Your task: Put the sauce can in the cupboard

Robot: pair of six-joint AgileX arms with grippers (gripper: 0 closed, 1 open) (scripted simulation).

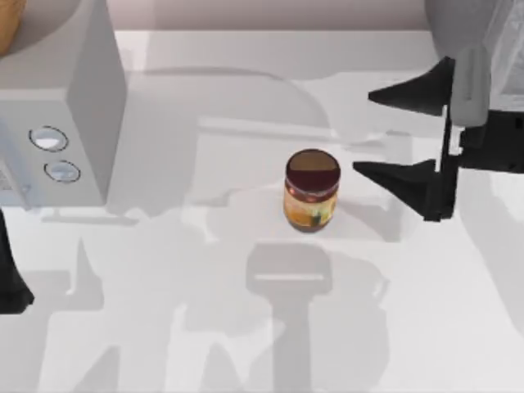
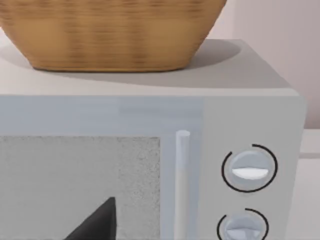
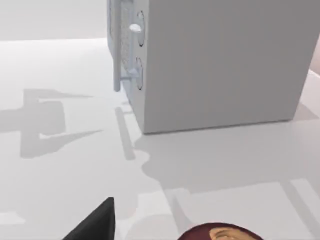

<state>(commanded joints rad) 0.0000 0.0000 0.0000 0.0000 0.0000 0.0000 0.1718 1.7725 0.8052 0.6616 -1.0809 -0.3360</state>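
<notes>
The sauce can (image 1: 311,190), a small jar with a dark maroon lid and an orange-yellow label, stands upright near the middle of the white table. My right gripper (image 1: 366,133) hovers to its right, open, with nothing between its black fingers (image 1: 393,173). The can sits left of the nearer finger, apart from it. The can's maroon lid (image 3: 220,232) shows in the right wrist view beside one fingertip (image 3: 95,222). My left arm (image 1: 10,282) is parked at the table's left edge. The cupboard is partly in view at the back right.
A smooth light-grey box (image 1: 78,106) with two round dials (image 1: 49,139) stands at the back left. A wicker basket (image 2: 110,35) rests on top of it. The left wrist camera faces its door (image 2: 80,185) at close range. Bare table (image 1: 205,327) lies in front of the can.
</notes>
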